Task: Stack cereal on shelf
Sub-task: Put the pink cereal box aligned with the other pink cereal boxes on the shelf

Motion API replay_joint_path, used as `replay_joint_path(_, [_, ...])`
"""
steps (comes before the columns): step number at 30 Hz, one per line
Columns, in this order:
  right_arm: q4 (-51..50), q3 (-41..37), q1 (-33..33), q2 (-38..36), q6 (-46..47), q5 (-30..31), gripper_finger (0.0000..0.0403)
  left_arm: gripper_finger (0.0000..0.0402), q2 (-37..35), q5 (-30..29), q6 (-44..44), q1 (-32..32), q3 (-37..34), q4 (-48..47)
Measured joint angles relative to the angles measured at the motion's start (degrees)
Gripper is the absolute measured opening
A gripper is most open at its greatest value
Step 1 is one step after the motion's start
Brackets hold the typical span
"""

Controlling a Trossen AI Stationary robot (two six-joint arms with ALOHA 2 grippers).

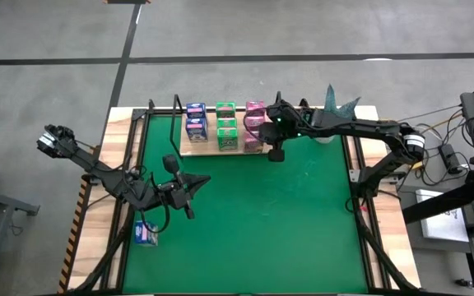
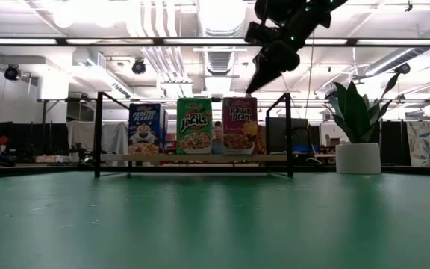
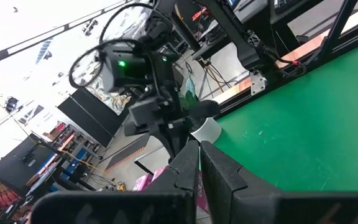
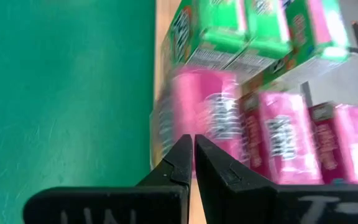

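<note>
**Shelf nearly full, one blue box left on the mat**

Going by the high view, the job looks close to done. The shelf (image 1: 206, 149) at 12 o'clock carries blue boxes (image 1: 195, 120), green boxes (image 1: 226, 127) and pink boxes (image 1: 255, 123) in three columns. One blue box (image 1: 146, 233) lies apart at 8 o'clock on the green mat (image 1: 286, 222); that seems to be what remains.

The right gripper (image 1: 275, 154) hangs just off the pink column, fingers together, holding nothing. The left gripper (image 1: 189, 211) waits at 9 o'clock, fingers together and empty, near the stray box.

The low view shows the box fronts standing upright and a potted plant (image 2: 357, 123), but not the stray box. The right wrist view shows the pink boxes lined up close.
</note>
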Motion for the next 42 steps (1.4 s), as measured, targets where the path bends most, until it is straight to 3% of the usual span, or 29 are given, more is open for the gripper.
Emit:
replay_joint_path(9, [3.8, 2.5, 0.0, 0.6, 2.3, -1.6, 0.0009, 0.0000, 0.0, 0.0, 0.0, 0.0, 0.0, 0.0])
replay_joint_path(17, [10.7, 2.5, 0.0, 6.3, 3.0, -3.2, 0.0009, 0.0000, 0.0, 0.0, 0.5, 0.0, 0.0, 0.0])
replay_joint_path(25, [10.1, 3.5, -0.2, 9.4, 2.1, -0.6, 0.0009, 0.0000, 0.0, 0.0, 0.9, 0.0, 0.0, 0.0])
replay_joint_path(42, [7.3, 3.3, -0.3, 7.3, 3.1, 0.1, 0.0009, 0.0000, 0.0, 0.0, 1.0, 0.0, 0.0, 0.1])
